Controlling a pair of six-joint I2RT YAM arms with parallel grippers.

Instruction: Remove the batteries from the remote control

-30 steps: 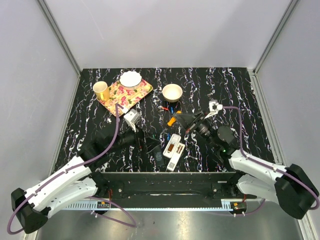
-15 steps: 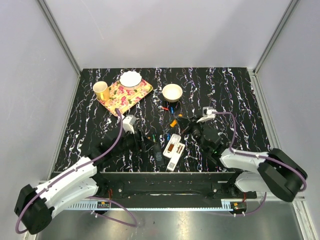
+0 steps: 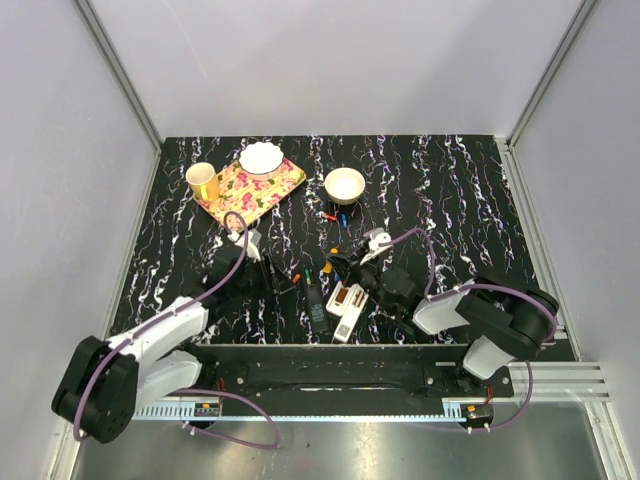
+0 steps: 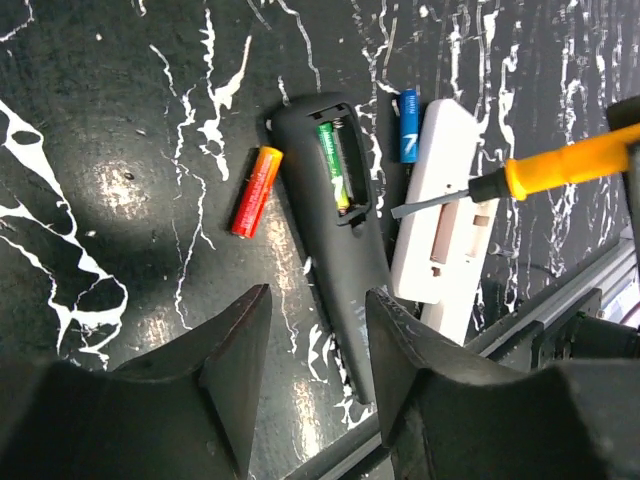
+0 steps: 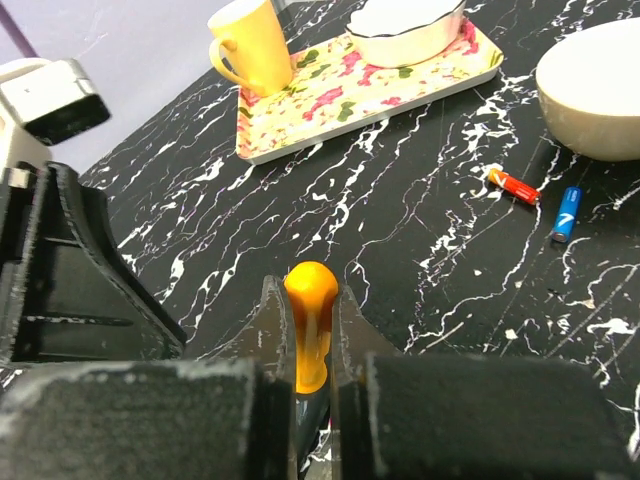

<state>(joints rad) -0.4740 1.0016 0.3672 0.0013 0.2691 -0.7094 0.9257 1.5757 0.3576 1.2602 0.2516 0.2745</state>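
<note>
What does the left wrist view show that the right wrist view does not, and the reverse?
Only left wrist: the black remote control with a green battery in its open bay, a red-orange battery, the white remote control. Only right wrist: the yellow mug, the flowered tray, the cream bowl. Both: the orange-handled screwdriver, the black marbled table.

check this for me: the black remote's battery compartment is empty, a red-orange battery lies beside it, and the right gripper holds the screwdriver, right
Not quite. The compartment of the black remote is not empty: the left wrist view shows a green battery in it. The red-orange battery does lie beside it, and the right gripper does hold the screwdriver.
</note>
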